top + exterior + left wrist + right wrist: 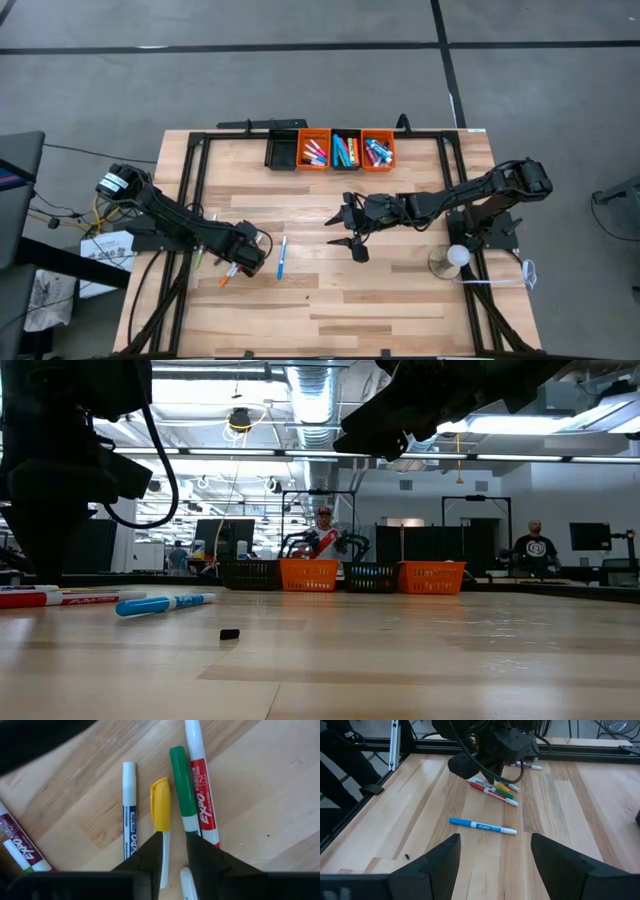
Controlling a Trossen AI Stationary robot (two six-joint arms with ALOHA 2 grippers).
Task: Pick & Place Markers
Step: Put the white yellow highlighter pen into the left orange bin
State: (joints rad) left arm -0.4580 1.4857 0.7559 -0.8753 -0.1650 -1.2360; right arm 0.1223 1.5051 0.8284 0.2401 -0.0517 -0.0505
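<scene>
Left gripper (175, 852) lining up on the marker cluster.
Your fingers sit narrowly apart over the yellow-capped marker (161, 815), gripping nothing; right gripper (495, 852) waits spread wide mid-table.

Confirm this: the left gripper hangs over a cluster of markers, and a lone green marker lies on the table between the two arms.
Not quite. The lone marker between the arms is blue, not green, as the high view and right wrist view show. The rest holds: the left gripper hangs over a cluster of markers, a green one among them.
</scene>
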